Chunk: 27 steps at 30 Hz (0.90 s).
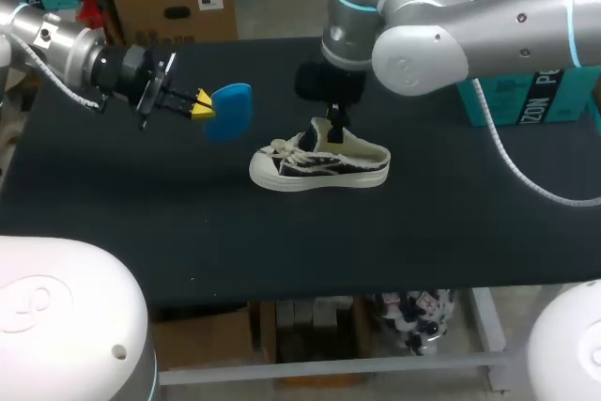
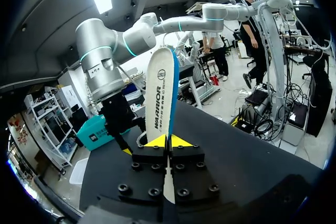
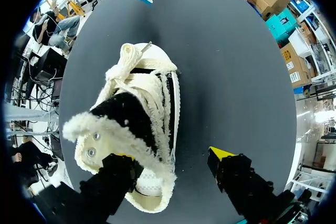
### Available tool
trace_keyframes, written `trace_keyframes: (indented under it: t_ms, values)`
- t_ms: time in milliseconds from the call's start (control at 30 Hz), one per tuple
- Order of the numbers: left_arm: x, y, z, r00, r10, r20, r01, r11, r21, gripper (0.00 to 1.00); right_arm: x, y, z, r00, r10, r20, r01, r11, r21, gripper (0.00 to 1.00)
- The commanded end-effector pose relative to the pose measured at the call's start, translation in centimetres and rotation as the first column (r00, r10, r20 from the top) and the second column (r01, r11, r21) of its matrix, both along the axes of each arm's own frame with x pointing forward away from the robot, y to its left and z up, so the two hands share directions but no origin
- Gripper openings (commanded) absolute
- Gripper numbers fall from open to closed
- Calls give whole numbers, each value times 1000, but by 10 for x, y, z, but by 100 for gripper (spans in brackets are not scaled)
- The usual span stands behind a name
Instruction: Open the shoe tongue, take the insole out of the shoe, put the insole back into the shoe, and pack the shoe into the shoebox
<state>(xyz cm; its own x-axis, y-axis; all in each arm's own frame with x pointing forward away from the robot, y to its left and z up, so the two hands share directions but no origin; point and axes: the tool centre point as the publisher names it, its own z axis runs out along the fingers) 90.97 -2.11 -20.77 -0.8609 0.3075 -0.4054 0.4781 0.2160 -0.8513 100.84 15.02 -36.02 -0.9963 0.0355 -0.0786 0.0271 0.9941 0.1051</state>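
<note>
Pinching insole [image 2: 160, 95] between left gripper [image 2: 168, 141] fingertips, sticking out ahead of them, off the table [image 1: 423, 223]. Straddling side wall of upright shoe [image 3: 136, 129] with right gripper [image 3: 172, 156]: fingers wide, one inside the opening, other outside, clear of the sidewall.

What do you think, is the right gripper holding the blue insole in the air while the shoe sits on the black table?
Not quite: it is the left gripper, not the right, that holds the blue insole in the air, shut on it between its yellow tips, as the left wrist view shows. The shoe does sit on the black table.
</note>
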Motion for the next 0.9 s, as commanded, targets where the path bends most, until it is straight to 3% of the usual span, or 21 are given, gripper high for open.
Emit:
trace_keyframes:
  t_ms: [33, 333, 633, 733, 900]
  values:
    - [0, 0, -1, 1000, 5, 0, -5, 1000, -2, 0, 3, 6, -3, 1000, -16, 3, 16, 998, -63, 0]
    - [3, -1, 0, 1000, -16, 15, 16, 1000, 0, 0, 4, -5, 7, 992, -121, 33, 122, 991, -50, 0]
    - [7, -9, 6, 996, -76, 54, 74, 997, 26, 0, 3, -23, 26, 951, -309, 18, 309, 951, 14, 0]
    - [8, -12, 10, 993, -93, 68, 91, 995, 32, 0, 0, -27, 33, 926, -378, 14, 378, 926, 14, 0]
    - [11, -13, 14, 985, -144, 90, 143, 990, 19, 0, -4, -31, 41, 854, -520, -31, 520, 854, -2, 0]
